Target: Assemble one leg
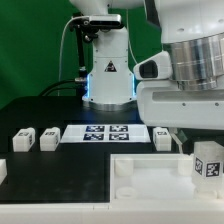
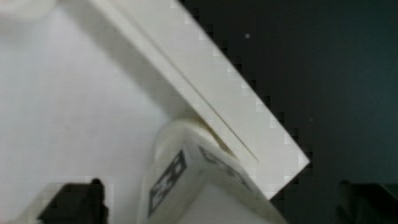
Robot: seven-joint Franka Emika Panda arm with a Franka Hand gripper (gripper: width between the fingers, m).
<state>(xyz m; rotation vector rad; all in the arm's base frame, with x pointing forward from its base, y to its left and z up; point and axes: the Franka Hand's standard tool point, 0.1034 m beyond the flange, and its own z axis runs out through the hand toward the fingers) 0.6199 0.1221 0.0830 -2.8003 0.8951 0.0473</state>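
Observation:
A small white leg (image 1: 207, 160) with a black-and-white tag stands on the tray-shaped white part (image 1: 140, 182), near that part's front corner at the exterior view's right. The arm's hand hangs right above it. In the wrist view the same leg (image 2: 199, 178) lies between my gripper's (image 2: 217, 206) two dark fingertips (image 2: 73, 202), which stand wide apart on either side without touching it. The gripper is open. The tray part's raised rim (image 2: 214, 90) runs diagonally past the leg.
Three more legs stand on the black table: two at the exterior view's left (image 1: 22, 140) (image 1: 48, 139) and one right of the marker board (image 1: 162, 137). The marker board (image 1: 105, 133) lies in front of the robot base (image 1: 108, 75). Another white piece (image 1: 3, 170) shows at the left edge.

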